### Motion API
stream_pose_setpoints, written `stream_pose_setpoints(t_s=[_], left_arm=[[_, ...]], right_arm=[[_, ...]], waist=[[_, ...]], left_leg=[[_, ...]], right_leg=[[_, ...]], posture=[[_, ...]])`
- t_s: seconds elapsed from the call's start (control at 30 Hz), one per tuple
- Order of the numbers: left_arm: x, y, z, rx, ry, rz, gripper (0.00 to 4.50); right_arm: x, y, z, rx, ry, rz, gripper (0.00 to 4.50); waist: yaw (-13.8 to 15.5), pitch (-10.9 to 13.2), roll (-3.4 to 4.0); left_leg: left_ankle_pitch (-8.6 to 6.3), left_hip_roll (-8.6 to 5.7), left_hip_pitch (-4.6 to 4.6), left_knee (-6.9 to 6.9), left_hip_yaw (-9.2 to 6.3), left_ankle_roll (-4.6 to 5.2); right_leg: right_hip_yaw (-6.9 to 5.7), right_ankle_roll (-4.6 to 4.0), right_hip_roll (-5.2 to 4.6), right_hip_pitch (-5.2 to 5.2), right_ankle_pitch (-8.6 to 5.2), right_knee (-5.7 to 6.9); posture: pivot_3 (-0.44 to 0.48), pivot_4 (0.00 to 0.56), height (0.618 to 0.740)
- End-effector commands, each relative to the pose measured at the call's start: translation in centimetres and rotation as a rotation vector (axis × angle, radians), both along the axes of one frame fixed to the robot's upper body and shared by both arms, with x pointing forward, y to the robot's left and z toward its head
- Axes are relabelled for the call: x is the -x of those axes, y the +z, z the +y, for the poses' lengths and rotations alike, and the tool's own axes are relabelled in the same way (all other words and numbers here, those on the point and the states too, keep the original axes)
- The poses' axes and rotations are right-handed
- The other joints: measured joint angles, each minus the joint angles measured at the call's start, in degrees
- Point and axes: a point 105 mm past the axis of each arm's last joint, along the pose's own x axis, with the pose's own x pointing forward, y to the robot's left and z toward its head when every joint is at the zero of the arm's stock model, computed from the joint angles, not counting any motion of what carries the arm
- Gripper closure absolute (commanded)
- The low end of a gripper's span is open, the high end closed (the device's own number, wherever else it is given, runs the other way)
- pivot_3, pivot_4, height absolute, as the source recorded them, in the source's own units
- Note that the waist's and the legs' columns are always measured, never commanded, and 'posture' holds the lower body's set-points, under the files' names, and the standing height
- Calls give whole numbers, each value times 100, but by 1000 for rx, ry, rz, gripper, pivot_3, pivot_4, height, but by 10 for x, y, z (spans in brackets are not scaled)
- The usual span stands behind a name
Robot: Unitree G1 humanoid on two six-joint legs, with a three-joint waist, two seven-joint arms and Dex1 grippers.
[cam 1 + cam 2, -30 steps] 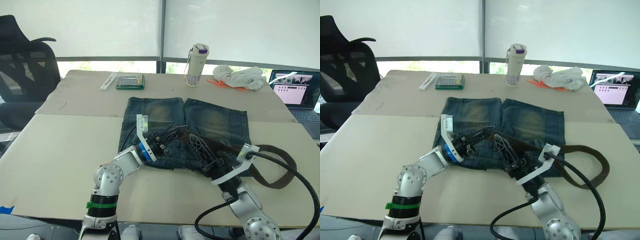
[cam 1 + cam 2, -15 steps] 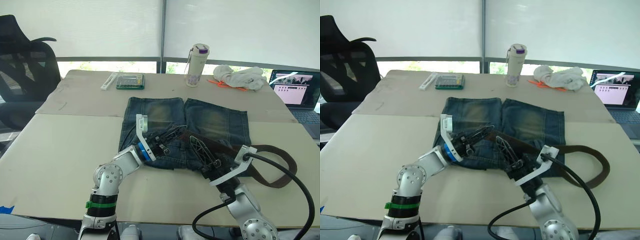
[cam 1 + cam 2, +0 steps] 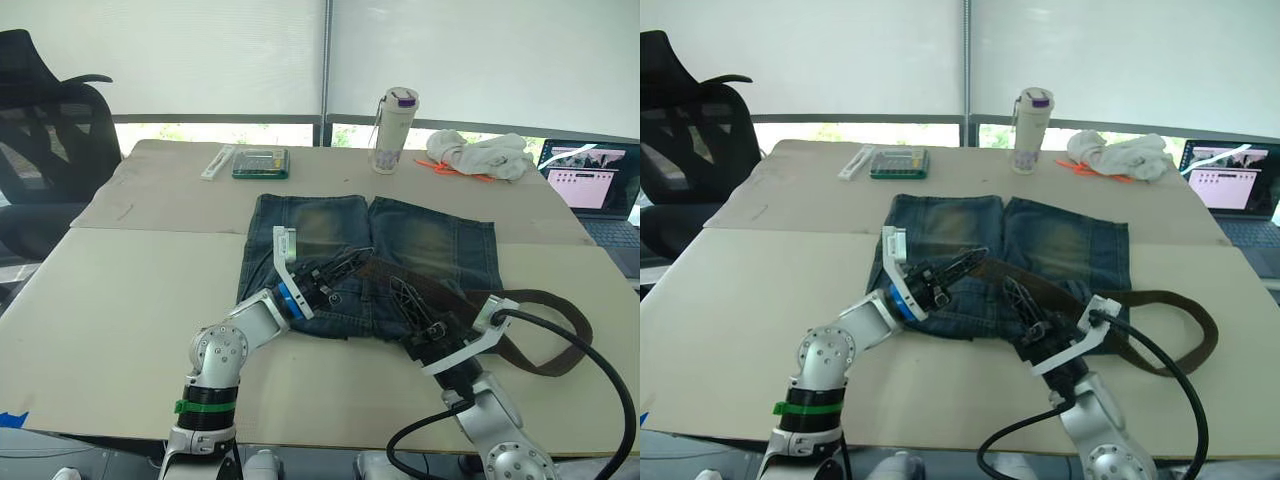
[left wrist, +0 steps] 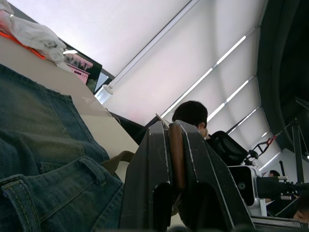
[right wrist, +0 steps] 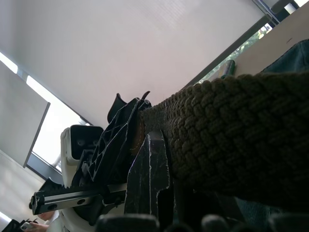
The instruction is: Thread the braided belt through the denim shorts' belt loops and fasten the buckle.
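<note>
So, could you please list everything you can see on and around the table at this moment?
denim shorts: one, blue with faded yellowish patches, flat mid-table, waistband toward the robot.
braided belt: one, dark brown, held up above the waistband, looping off the shorts to the robot's right.
bottle: one, pale with a purple cap, upright beyond the shorts.
white cloth: one, bunched at the far right, on something orange.
green box: one, far left of the bottle.
white strip: one, beside the green box.
laptop: one, open, right edge.
office chair: one, black, left of the table.
left gripper: shut on the belt end.
right gripper: shut on the belt.
</note>
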Motion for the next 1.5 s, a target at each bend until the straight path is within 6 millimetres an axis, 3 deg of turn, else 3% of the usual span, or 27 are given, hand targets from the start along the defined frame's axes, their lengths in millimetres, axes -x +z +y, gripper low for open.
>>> stream_pose_setpoints(t_s=[0.03,0.43,0.47,0.63,0.73,0.83,0.97,1.07,1.3,1.5], left_arm=[[-2,6,3,12,19,-31,4500],[1,5,3,14,3,-33,4500],[5,6,3,28,-25,-35,3624],[17,2,-1,-109,-46,-147,2010],[30,-7,6,-305,-108,-323,990],[44,-12,28,-449,-222,-451,16],[47,-7,53,-569,-272,-562,16],[40,6,62,-592,-259,-620,16],[38,37,58,-607,-290,-731,16],[35,38,56,-650,-268,-740,16]], right_arm=[[5,22,-15,-48,-64,-94,4480],[4,21,-21,-47,-68,-95,4480],[4,20,-22,-39,-66,-93,4500],[7,14,-39,26,-60,-74,4500],[7,13,-71,109,-96,-54,4500],[7,11,-107,258,-109,-3,4500],[0,7,-153,371,-127,109,4500],[-8,4,-177,434,-120,185,4500],[-33,-3,-195,570,-62,308,4500],[-44,-11,-201,597,-52,361,4500]], waist=[[0,0,0],[3,0,0],[3,0,0],[2,0,0],[1,1,1],[-10,3,4],[10,4,4],[14,6,2],[-5,7,1],[12,8,1]], left_leg=[[0,0,0,0,0,0],[0,0,0,-1,0,0],[0,0,0,-1,0,0],[0,-1,-1,-2,1,0],[0,-2,-1,-3,1,0],[0,-1,0,-5,7,0],[0,2,5,-10,11,1],[0,1,3,-9,12,1],[0,0,0,-8,13,2],[-2,-2,-5,-8,12,4]], right_leg=[[0,0,0,0,0,0],[0,0,0,0,0,-1],[0,0,0,0,0,-1],[0,-1,0,0,0,-3],[2,-3,0,1,2,-5],[5,-10,-1,0,1,-6],[5,-25,0,0,-12,-7],[7,-20,-1,2,-13,-10],[8,-1,0,1,-18,-12],[8,-4,-2,-2,-16,-10]], posture=[[0,150,737],[0,150,737],[0,150,737],[0,150,737],[0,150,737],[0,150,737],[0,150,737],[0,150,737],[0,150,737],[0,150,737]])
